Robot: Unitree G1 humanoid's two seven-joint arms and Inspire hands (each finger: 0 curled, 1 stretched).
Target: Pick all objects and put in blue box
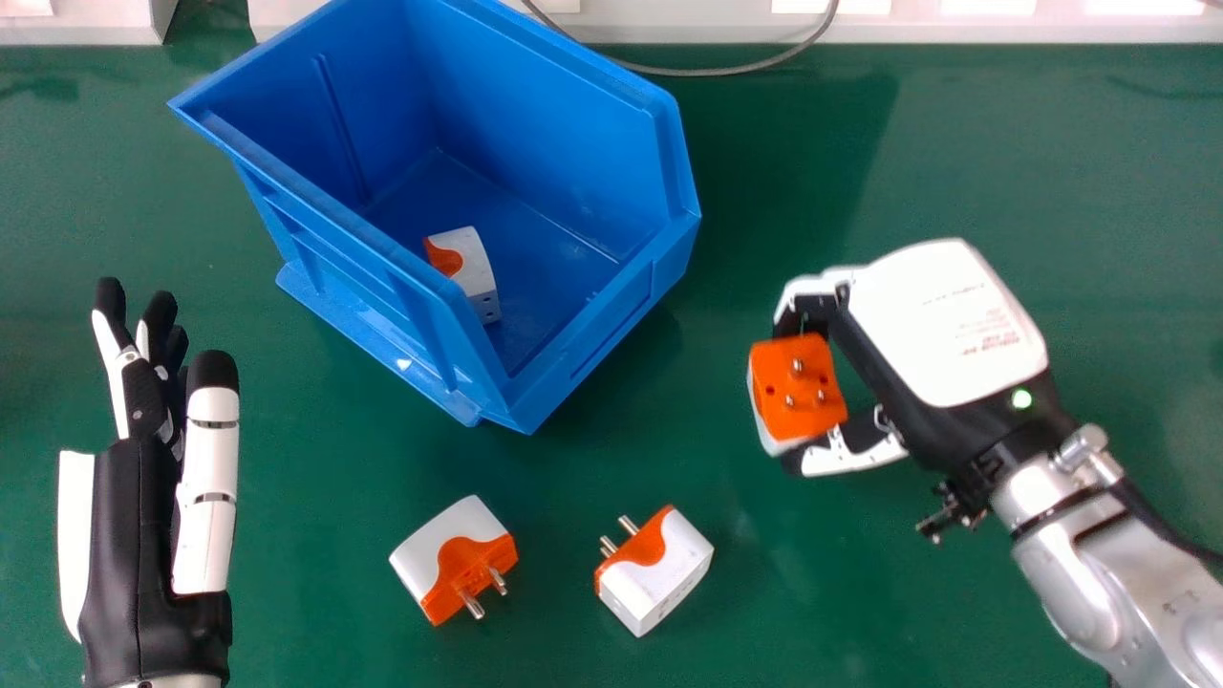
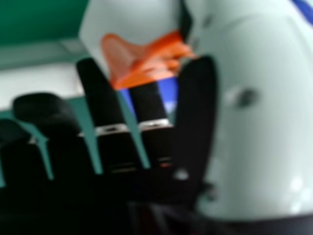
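Fingers (image 1: 812, 311) of right hand (image 1: 941, 325) pinch adapter (image 1: 795, 387) (tips partly hidden).

We see a blue box (image 1: 549, 105), a green table (image 1: 334, 468), orange-and-white plugs (image 1: 669, 569) with silver prongs (image 1: 472, 604), and a left hand (image 1: 139, 554) and right hand (image 1: 941, 320) in black and white.

Blue box (image 1: 554, 96) and cable (image 1: 717, 73) cut off at top; silver forearm (image 1: 1089, 592), at right.
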